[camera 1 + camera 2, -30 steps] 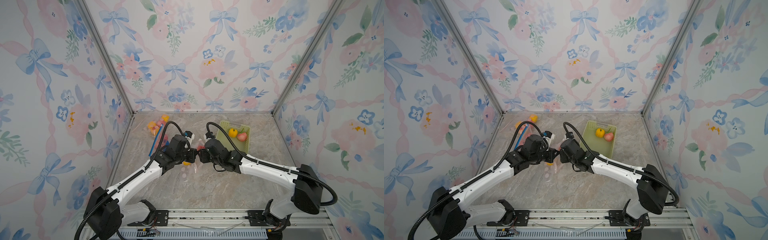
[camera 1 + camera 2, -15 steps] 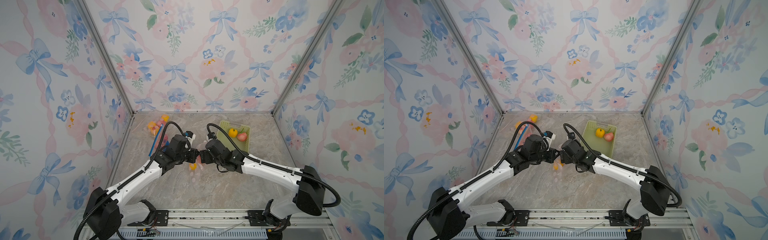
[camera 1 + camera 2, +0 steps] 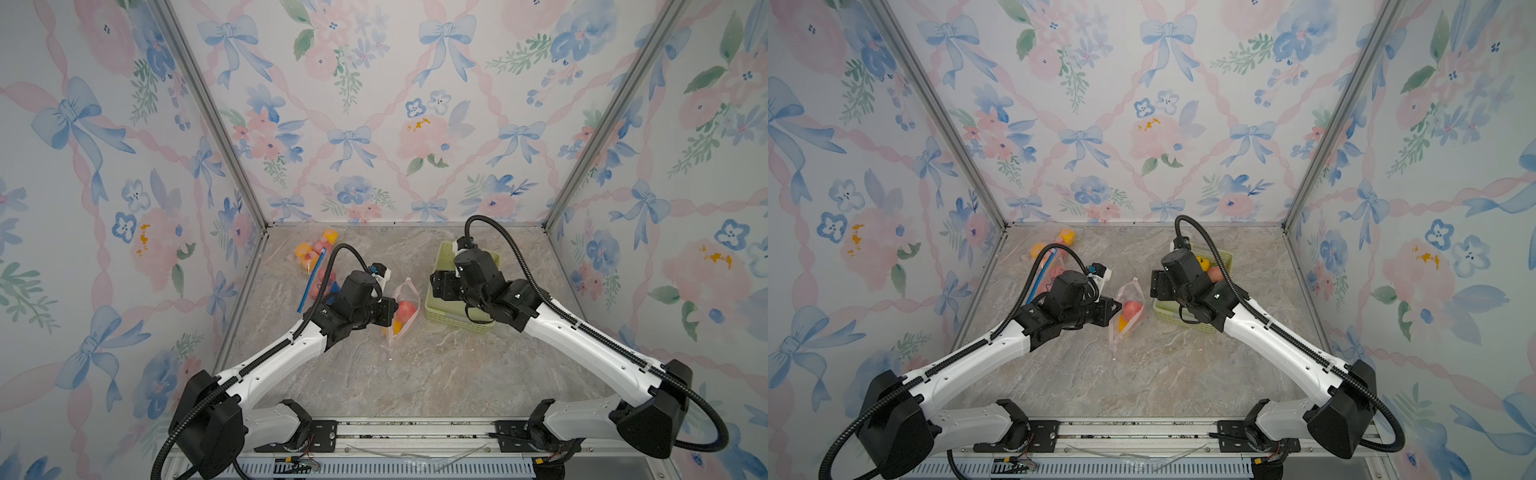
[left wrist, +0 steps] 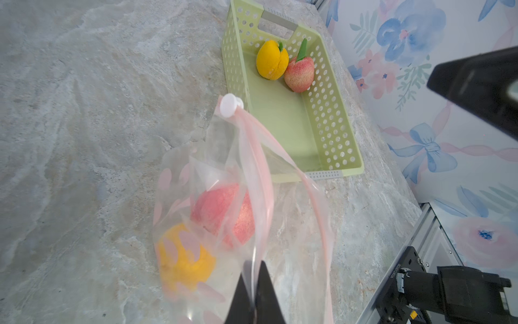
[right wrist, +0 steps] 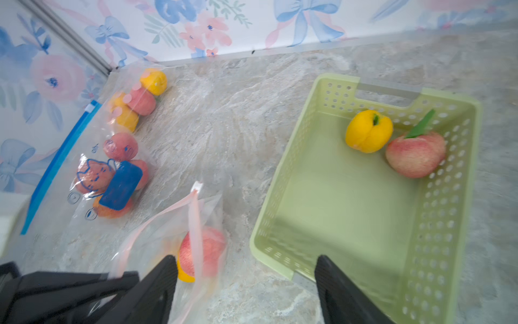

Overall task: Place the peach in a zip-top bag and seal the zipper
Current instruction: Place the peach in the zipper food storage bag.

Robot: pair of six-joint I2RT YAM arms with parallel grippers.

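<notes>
We see the left claw (image 4: 253, 270) clamped on the rim of the zip-top bag (image 4: 215, 160), 1 peach (image 4: 221, 213) and 1 yellow fruit inside; the right claw (image 5: 246, 265) stands apart, empty, near the basket (image 5: 280, 179).

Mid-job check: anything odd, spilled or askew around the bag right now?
Nothing spilled. The zip-top bag, pinched at its rim by the left gripper, gapes open with the slider parked at one end, unsealed. It holds a pink peach plus a yellow fruit, so two items, not one.
</notes>
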